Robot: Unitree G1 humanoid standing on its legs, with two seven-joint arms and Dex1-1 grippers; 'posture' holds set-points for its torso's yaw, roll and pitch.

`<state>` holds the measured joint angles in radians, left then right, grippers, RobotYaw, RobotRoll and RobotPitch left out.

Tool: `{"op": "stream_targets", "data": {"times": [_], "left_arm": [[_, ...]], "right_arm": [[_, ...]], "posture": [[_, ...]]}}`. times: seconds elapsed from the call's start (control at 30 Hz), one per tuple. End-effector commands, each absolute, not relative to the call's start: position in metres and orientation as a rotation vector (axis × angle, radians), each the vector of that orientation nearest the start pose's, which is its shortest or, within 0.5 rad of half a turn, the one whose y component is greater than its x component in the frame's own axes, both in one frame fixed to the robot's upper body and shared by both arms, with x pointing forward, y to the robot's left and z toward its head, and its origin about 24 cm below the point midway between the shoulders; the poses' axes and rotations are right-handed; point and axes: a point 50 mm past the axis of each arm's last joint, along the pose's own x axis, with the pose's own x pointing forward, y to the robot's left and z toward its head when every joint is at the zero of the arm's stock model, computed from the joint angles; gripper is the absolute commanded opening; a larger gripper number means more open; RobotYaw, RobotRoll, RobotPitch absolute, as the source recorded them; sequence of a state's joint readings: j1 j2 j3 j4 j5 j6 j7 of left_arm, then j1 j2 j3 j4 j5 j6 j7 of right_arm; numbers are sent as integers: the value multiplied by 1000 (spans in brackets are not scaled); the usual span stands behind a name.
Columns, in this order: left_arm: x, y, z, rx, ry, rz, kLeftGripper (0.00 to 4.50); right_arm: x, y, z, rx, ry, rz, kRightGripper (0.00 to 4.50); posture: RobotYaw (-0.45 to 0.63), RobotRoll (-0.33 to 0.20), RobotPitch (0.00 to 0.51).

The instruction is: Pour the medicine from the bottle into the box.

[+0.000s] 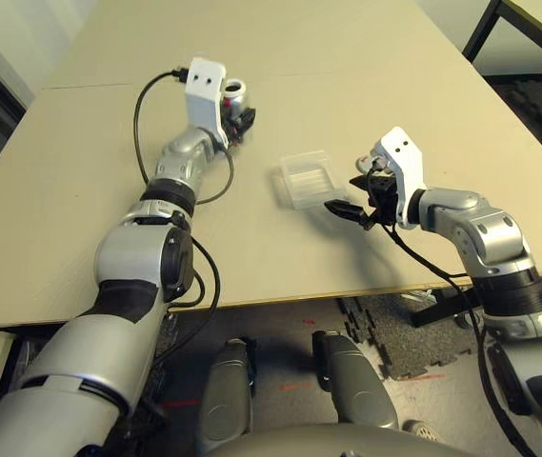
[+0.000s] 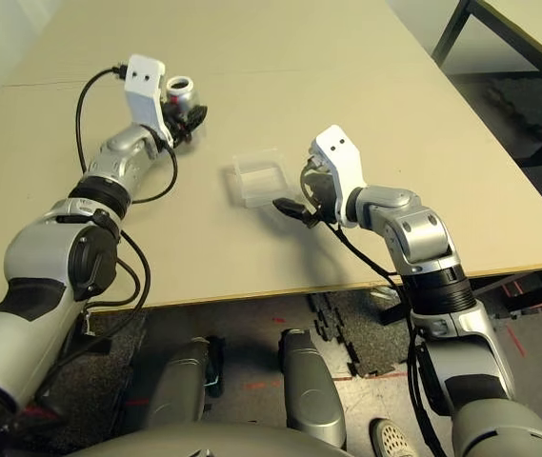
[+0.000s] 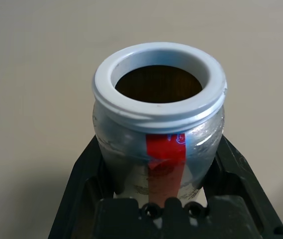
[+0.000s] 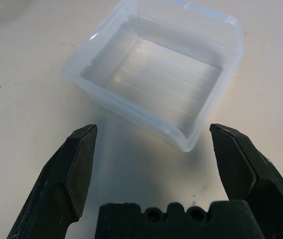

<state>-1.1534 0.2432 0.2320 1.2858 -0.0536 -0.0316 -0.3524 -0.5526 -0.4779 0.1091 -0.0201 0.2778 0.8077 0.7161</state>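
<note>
- The bottle (image 3: pixel 159 127) is the thing the task turns on, but the nearest player is the right gripper (image 4: pixel 153 164), which hangs over the table (image 1: pixel 80 228) not far in from its near edge, toward the right-hand side.
- Its two black fingers (image 4: pixel 76 174) are spread wide and grip nothing; they point at the near side of the box (image 1: pixel 306 177) and stop just short of it, not touching. My reading is that this arm is lined up to steady or take the box so it does not slide while the pour is made.
- The box lies flat on the table just beyond those fingers, roughly mid-table, well apart from the bottle. It is clear plastic, open side up, and looks empty, so nothing has been poured yet.
- Farther in, toward the left and close to the seam that crosses the tabletop, the left gripper (image 1: pixel 239 121) has its fingers (image 3: pixel 84 172) clamped on the bottle's body, one on either side.
- The bottle has no cap on: its white rim is bare and the mouth is open and dark inside. I cannot tell what is in it.
- The grip sits low on the body, below the rim, which leaves the mouth free for tipping; the bottle must be carried over to the box before it is tilted.
</note>
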Motion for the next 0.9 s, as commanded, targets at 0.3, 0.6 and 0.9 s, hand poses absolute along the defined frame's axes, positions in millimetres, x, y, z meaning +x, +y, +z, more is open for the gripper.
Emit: {"op": "stream_targets", "data": {"times": [0.3, 0.6, 0.9], "left_arm": [[423, 153, 183, 321, -27, -361, 2530], [401, 52, 220, 2256, -574, -901, 2524], [401, 33, 210, 2486, -676, -892, 2521]], "right_arm": [[308, -159, 132, -159, 390, 793, 4500], [316, -158, 129, -145, 366, 770, 4500], [323, -149, 137, -119, 309, 752, 4500]], "posture": [[-207, 0, 136], [-211, 0, 115], [-256, 0, 117]]}}
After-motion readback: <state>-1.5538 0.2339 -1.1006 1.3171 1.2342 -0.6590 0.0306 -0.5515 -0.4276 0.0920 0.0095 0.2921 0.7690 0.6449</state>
